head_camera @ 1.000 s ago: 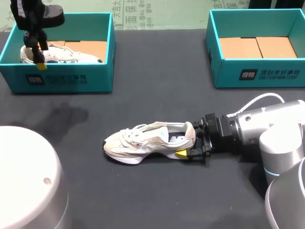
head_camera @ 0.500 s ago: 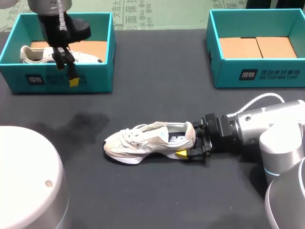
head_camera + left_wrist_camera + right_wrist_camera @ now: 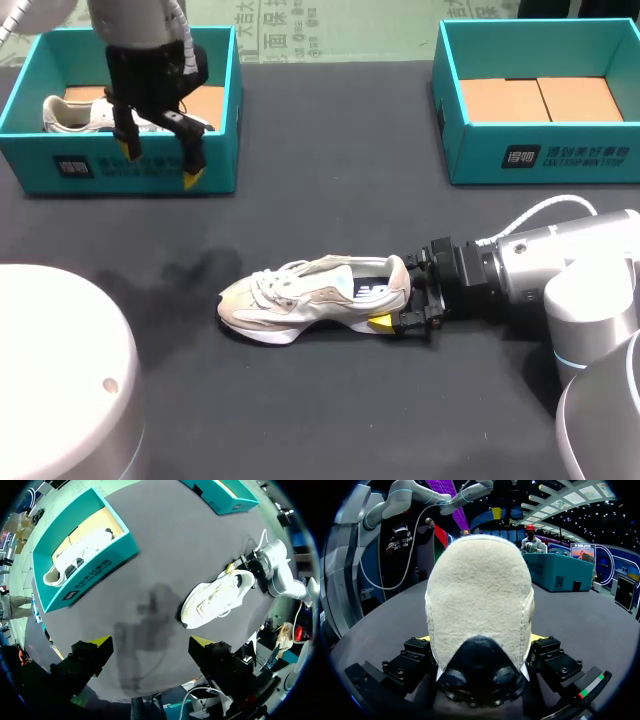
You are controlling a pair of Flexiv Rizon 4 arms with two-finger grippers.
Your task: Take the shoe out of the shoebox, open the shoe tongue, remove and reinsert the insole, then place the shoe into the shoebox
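On the table [image 3: 330, 150], clamping the shoe [image 3: 300, 295] by its heel in the right jaws; holding left jaws wide open over the table in front of the left box [image 3: 40, 165].

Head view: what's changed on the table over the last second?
The left claw swung from the far-left end of the left shoebox across it and toward the robot. It now hangs open and empty near the box's front right corner. Nothing was taken hold of or let go. The shoe lies on the table where it was, with the right claw clamped on its heel as before.
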